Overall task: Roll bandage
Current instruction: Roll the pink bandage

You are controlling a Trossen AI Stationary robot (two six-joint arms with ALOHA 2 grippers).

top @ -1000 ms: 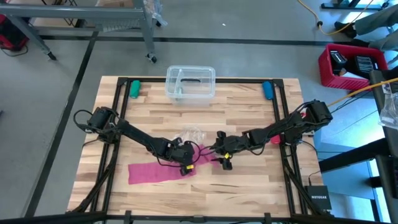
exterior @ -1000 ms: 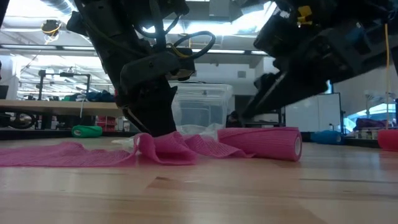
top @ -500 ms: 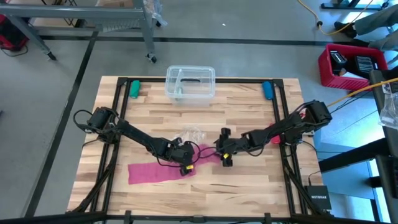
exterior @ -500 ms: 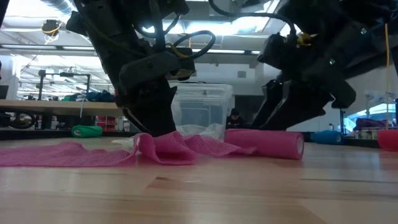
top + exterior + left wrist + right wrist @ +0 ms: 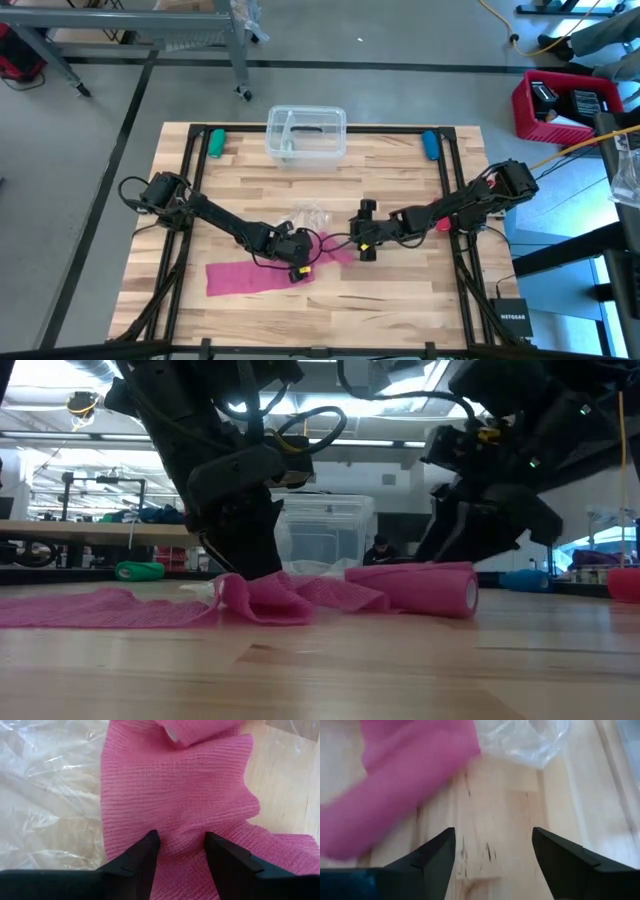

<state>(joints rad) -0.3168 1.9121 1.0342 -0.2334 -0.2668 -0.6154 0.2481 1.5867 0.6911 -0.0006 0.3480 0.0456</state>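
Observation:
The pink bandage lies on the wooden table: its loose strip (image 5: 245, 275) runs toward the left, and its rolled end (image 5: 415, 587) lies on its side at the right. My left gripper (image 5: 180, 855) stands on the rumpled strip (image 5: 270, 598) just left of the roll, fingers apart. My right gripper (image 5: 495, 855) is open beside the roll (image 5: 395, 785), with bare table between its fingers. In the low view it (image 5: 460, 550) stands behind the roll. Whether it touches the roll, I cannot tell. My left gripper comes down on the strip's middle (image 5: 180, 827) from above, slanting in from the table's left. Both fingertips (image 5: 142, 852) rest on the cloth, and a low pucker lies between them. The strip stays on the table, bunched in folds around the fingers.
A crumpled clear wrapper (image 5: 310, 215) lies just beyond the bandage. A clear plastic box (image 5: 306, 133) stands at the far edge, between a green object (image 5: 215, 142) and a blue one (image 5: 430, 145). A small red object (image 5: 443, 225) lies under the right arm.
My right gripper has swung at the wrist and tipped to a steeper slant, staying beside the roll. The roll has shifted a little toward the table's left, nearer the bunched strip. My left gripper has kept still on the strip.

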